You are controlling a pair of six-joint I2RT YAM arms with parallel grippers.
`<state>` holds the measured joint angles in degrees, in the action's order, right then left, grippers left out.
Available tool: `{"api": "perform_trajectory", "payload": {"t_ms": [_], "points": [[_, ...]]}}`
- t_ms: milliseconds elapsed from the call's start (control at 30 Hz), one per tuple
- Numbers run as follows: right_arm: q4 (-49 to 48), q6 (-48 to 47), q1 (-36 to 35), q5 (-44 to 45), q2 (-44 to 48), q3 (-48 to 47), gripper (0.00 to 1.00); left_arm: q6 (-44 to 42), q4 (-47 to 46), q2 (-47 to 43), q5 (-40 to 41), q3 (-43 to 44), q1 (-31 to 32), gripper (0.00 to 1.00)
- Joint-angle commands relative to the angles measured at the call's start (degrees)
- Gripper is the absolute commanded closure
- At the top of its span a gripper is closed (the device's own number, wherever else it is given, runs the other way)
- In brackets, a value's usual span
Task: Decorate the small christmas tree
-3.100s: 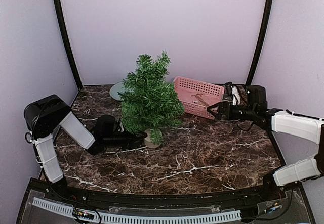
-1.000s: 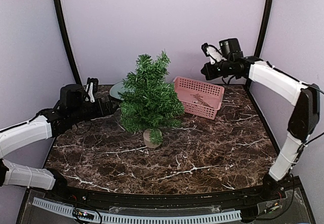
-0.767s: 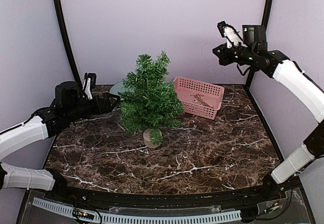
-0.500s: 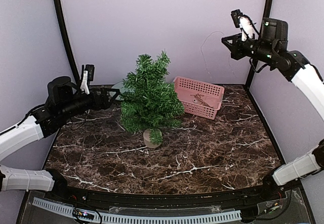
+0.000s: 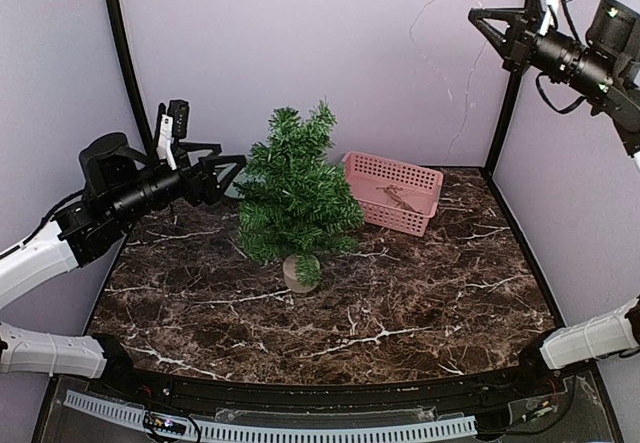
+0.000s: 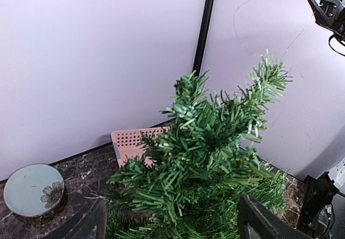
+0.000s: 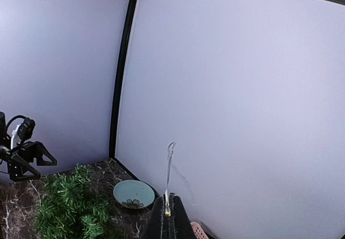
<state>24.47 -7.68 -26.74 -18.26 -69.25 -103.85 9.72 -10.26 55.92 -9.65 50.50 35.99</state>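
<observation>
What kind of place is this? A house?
Probably a robot test booth, not a house: lilac walls box in a marbled table, and a left arm and right arm flank the small christmas tree.

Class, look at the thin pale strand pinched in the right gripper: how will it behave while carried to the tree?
Probably springy rather than limp: the thin pale strand rises from the shut right gripper and holds a loop. So thin, it is likely light and may sway. It could snag on the small green christmas tree's bristly needles.
</observation>
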Motion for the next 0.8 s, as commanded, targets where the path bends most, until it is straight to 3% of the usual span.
{"api": "perform_trajectory", "payload": {"t_ms": [0, 200, 433, 767], "points": [[-0.6, 0.6, -0.5, -6.8, 0.7, -4.3, 1.00, -5.1, -3.2, -2.6, 0.7, 3.0, 1.2, 0.14], [-2.1, 2.3, -0.5, -11.9, 1.1, -7.8, 1.00, -11.0, -2.2, -0.1, -0.2, 7.8, 4.9, 0.15], [-3.6, 4.8, -0.5, -14.4, -0.4, -12.6, 1.00, -21.7, -1.9, 7.3, 0.9, 15.2, 14.8, 0.17], [-8.5, 7.5, -0.5, -15.4, -2.1, -15.9, 1.00, -29.2, -4.4, 28.4, 8.1, 28.3, 26.7, 0.27]]}}
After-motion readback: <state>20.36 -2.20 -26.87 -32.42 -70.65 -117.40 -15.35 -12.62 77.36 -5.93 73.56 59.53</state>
